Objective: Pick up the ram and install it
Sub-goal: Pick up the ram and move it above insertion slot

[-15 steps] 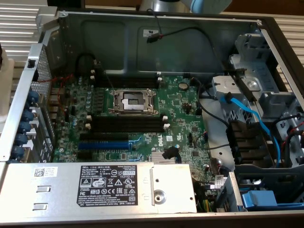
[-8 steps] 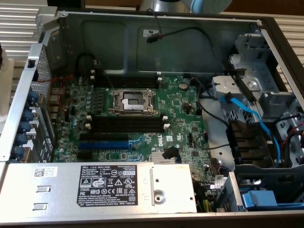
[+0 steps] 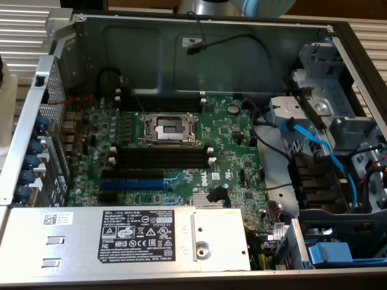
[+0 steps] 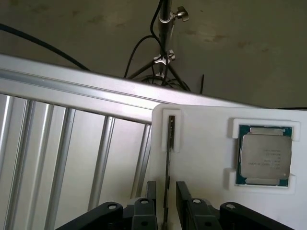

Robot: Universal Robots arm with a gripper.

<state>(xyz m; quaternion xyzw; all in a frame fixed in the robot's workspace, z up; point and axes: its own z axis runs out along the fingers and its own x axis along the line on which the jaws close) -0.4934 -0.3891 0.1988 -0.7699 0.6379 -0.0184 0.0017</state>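
The ram (image 4: 169, 143) stands on its thin edge in a narrow slot of a white holder (image 4: 201, 139), dark and seen edge-on. My gripper (image 4: 166, 205) is open and straddles its near end, one black finger (image 4: 150, 194) on either side with a small gap to the stick. In the exterior view the open computer case shows the green motherboard (image 3: 230, 151) with long black memory slots (image 3: 160, 158) and white end clips below the processor socket (image 3: 168, 128). A blue slot (image 3: 130, 184) lies nearer the front. Part of my arm (image 3: 260, 6) shows at the top edge.
A processor chip (image 4: 265, 155) sits in a recess of the white holder beside the ram. Ribbed aluminium table (image 4: 72, 158) lies alongside it, a stand and cables beyond. In the case: silver power supply (image 3: 121, 238), blue cables (image 3: 314, 148), drive bays at the exterior view's right.
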